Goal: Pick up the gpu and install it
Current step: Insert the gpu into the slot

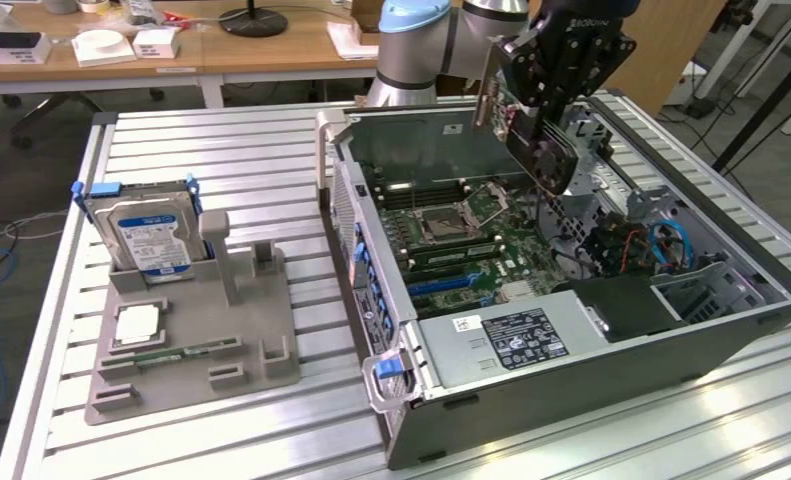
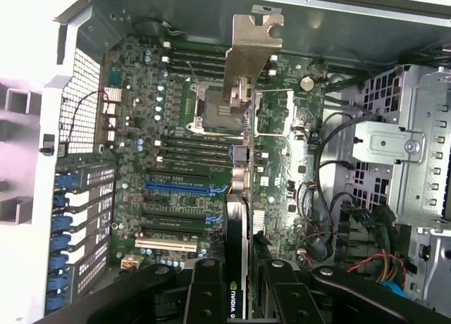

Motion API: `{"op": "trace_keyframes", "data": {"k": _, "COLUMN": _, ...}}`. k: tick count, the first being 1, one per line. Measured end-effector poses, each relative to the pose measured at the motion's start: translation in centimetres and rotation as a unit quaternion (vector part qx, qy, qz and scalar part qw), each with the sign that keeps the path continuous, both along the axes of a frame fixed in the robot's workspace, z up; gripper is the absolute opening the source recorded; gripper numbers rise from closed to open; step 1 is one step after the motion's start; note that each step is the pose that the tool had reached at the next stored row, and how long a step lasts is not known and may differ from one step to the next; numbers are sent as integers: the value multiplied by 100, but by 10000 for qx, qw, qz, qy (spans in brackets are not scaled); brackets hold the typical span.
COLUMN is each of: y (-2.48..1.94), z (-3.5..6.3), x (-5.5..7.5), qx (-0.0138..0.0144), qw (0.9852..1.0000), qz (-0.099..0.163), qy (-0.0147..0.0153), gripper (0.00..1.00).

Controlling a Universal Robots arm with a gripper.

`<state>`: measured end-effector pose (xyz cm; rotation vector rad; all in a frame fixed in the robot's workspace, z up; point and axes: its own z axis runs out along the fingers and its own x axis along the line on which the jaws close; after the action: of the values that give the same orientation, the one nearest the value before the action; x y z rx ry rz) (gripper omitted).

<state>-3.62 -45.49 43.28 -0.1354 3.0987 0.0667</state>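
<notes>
A slatted aluminium worktable [image 1: 208, 160] carries the job, with wooden desks and clutter behind it. On the table's half toward the exterior view's left sits a grey parts holder [image 1: 188, 330], a hard drive [image 1: 148, 235] standing upright at its far end and a memory stick [image 1: 195, 352] lying near its front edge. The open computer case [image 1: 555, 330] takes the table's other half, its motherboard [image 1: 462, 240] exposed.

The gripper [image 1: 549, 110] hangs above the case's far end with its fingers [image 2: 204, 296] clamped on the gpu [image 1: 542, 150], which is clear of the holder and held edge-on over the board, its metal bracket [image 2: 250, 49] leading. The pick-up looks done; the step in hand is carrying the card to its seat.

In the wrist view the card hangs over the middle of the board, above the CPU socket [image 2: 211, 106], while the blue expansion slot [image 2: 184, 187] lies off to one side. Judging from that, seating calls for lining the card's edge up along the slot, with the bracket at the case's rear wall, and keeping clear of the loose cables [image 2: 331, 197]
</notes>
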Motion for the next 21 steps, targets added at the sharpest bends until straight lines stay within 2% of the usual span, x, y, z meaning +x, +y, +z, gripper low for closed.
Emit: {"op": "trace_keyframes", "data": {"k": 21, "y": 0, "z": 0, "x": 0, "qx": 0, "qw": 9991, "qz": 431, "qy": 0, "gripper": 26}}
